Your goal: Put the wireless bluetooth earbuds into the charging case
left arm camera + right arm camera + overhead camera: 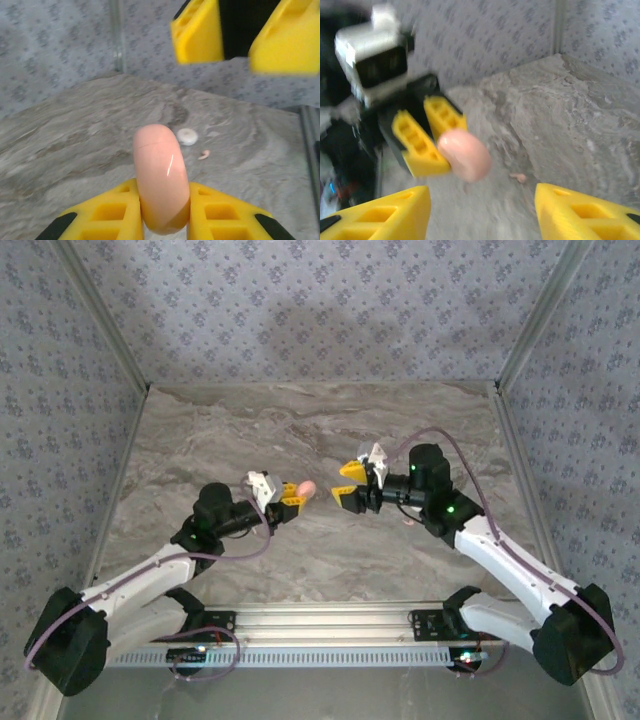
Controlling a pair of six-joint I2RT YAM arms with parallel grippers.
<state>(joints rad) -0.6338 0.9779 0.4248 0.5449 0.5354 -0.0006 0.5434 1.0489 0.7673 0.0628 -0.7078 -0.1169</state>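
A round pink charging case [160,170] stands on edge between the yellow fingers of my left gripper [164,189], which is shut on it and holds it above the table. Its lid seam shows and it looks closed. From above, the case [306,487] sticks out of the left gripper [292,498] toward my right gripper [350,483], which faces it a short gap away. The right gripper [482,192] is open with nothing between its fingers, and the case [465,154] hangs ahead of it. Two tiny pale pink earbuds lie on the marble table [520,177].
A small white round puck [187,136] lies on the table just beyond one earbud. Patterned walls with metal corner posts [116,35] close in the marble table [250,430] at the back and both sides. A metal rail [320,625] runs along the near edge.
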